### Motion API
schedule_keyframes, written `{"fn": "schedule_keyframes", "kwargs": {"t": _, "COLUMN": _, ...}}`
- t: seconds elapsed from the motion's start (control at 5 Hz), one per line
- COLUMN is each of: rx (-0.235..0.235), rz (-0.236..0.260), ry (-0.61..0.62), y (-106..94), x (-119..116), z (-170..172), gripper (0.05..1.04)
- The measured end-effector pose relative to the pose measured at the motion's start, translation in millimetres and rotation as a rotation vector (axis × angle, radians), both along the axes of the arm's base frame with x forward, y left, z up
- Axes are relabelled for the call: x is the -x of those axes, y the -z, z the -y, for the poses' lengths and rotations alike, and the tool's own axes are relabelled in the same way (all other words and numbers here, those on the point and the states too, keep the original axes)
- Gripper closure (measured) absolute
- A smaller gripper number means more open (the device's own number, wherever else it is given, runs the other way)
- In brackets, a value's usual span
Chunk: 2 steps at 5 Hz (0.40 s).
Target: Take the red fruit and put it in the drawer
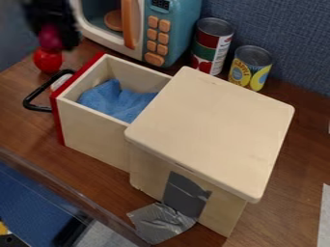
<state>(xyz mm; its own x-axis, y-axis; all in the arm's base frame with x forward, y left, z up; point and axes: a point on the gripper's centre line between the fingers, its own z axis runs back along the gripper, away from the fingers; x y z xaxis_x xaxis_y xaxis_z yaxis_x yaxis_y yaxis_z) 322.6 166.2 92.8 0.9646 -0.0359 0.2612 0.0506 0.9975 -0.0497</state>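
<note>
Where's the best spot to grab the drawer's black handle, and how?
I'd take the middle of the handle's outer bar from above, closing on it from both sides. It's slim and stands away from the red front, so the gap behind should leave room for one finger.

Black pincer (53, 42) over red fruit (48, 61), open wooden drawer (93, 135) holding blue cloth (115, 101), toy microwave (175, 29) behind

Food cans (211, 46): two. Toy microwave (179, 31): one; orange buttons (154, 59): seven. Wooden cabinet (213, 128): one. Drawer (97, 137): one, with one black handle (35, 95). Blue cloth (116, 101): one. Round red fruit (48, 61): one. Blurred magenta thing (50, 37): one, kind unclear.
</note>
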Motion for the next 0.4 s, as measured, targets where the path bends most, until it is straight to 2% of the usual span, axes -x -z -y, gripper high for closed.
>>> {"fn": "schedule_keyframes", "kwargs": {"t": 0.4, "rx": 0.003, "rz": 0.016, "ry": 0.176, "y": -17.9, "x": 11, "z": 66, "gripper": 0.216}}
